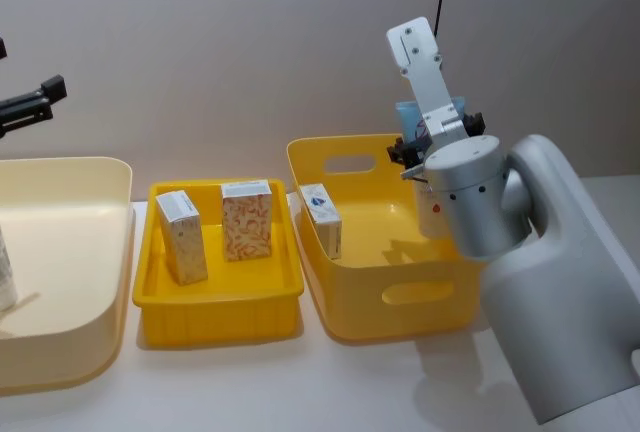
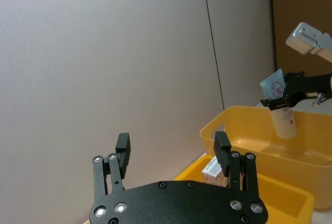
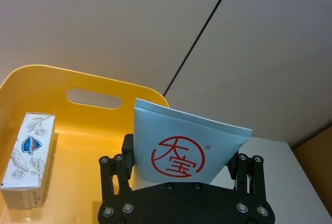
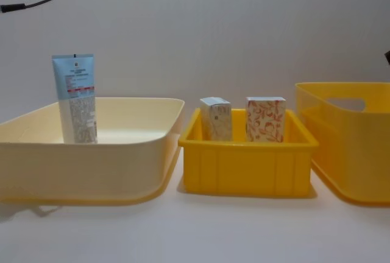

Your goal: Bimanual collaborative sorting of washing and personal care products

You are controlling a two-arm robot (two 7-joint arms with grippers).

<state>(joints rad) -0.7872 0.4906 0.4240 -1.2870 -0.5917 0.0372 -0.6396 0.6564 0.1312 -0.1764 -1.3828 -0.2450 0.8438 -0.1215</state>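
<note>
Removal of the light-blue tube (image 3: 189,149) from the tall yellow bin (image 1: 345,264) is, in our judgement, the step in hand. In the head view the right gripper (image 1: 432,142) hangs in the upper right part of the frame, above the far side of this bin, and in the right wrist view we see its two fingers open on either side of the tube, with the red round logo facing the camera and the flat crimped end on top. The left wrist view shows the same tube at the right edge of the frame, its white cap pointing down into the bin. To do this well, we should close the fingers on the tube and only then lift it out of the bin, so that it does not fall over. We should also keep it away from the white carton (image 1: 322,218) that stands against the near-left wall of this bin. The left gripper (image 2: 171,152) is open and holds nothing; it waits at the upper left edge of the head view. Two more cartons stand in the small yellow tray (image 1: 218,297), and another tube (image 4: 76,98) stands in the cream basin (image 4: 91,153) at the left of the chest view.
</note>
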